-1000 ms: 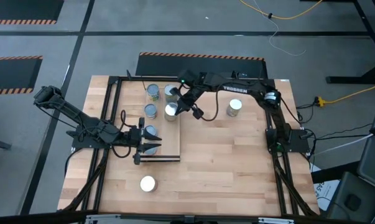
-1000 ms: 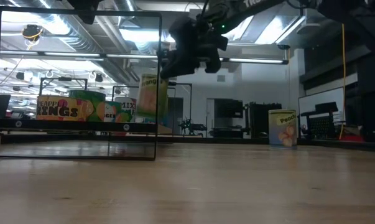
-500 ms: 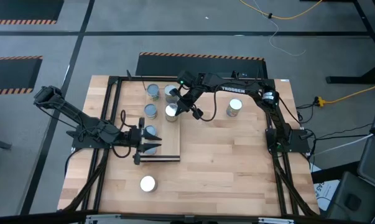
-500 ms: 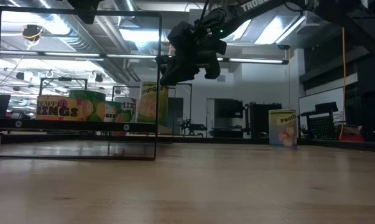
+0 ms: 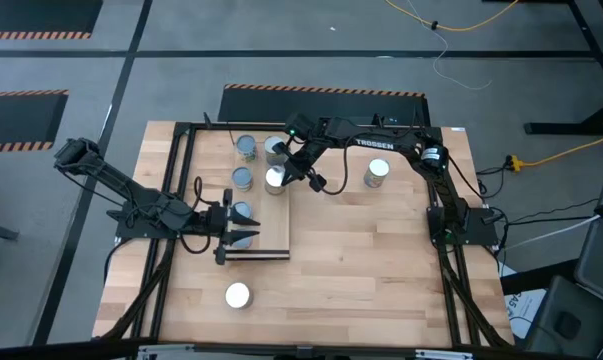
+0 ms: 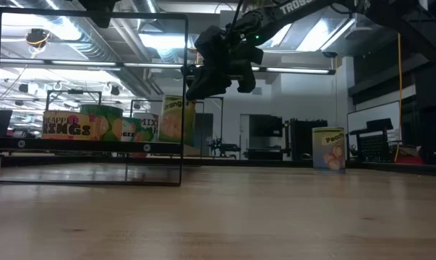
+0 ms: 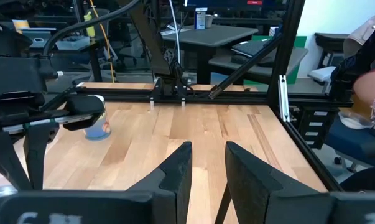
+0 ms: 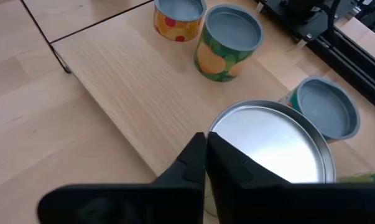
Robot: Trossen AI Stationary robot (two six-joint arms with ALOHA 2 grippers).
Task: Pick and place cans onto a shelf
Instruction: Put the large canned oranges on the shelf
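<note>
The shelf (image 5: 271,225) is a long light-wood plank on the table; several cans stand on it. My right gripper (image 5: 289,172) hangs over its far part, slanting down, shut at the rim of a silver-topped can (image 8: 271,146) with an orange label (image 6: 176,121), whose base stands on the shelf. Three more cans (image 8: 227,40) (image 8: 178,12) (image 8: 324,109) stand beyond it. My left gripper (image 7: 207,163) hovers level over the shelf's near end (image 5: 249,232), open, with nothing between its fingers. My right gripper meets the silver-topped can at the edge of its top rim (image 8: 213,132), on the side facing the arm. The fingers (image 8: 193,158) come slanting down from the table's right. The tips hide the exact hold. The can stands upright on the shelf.
One can (image 5: 377,173) stands on the bare table right of the shelf, another (image 5: 238,295) near the table's front edge. A black frame (image 6: 183,101) rises around the shelf. A person's arm (image 7: 370,93) shows beyond the table's edge.
My right gripper has come down a little with the orange-labelled can. The can hung slightly higher a second ago and now stands lower, on the shelf, still upright.
</note>
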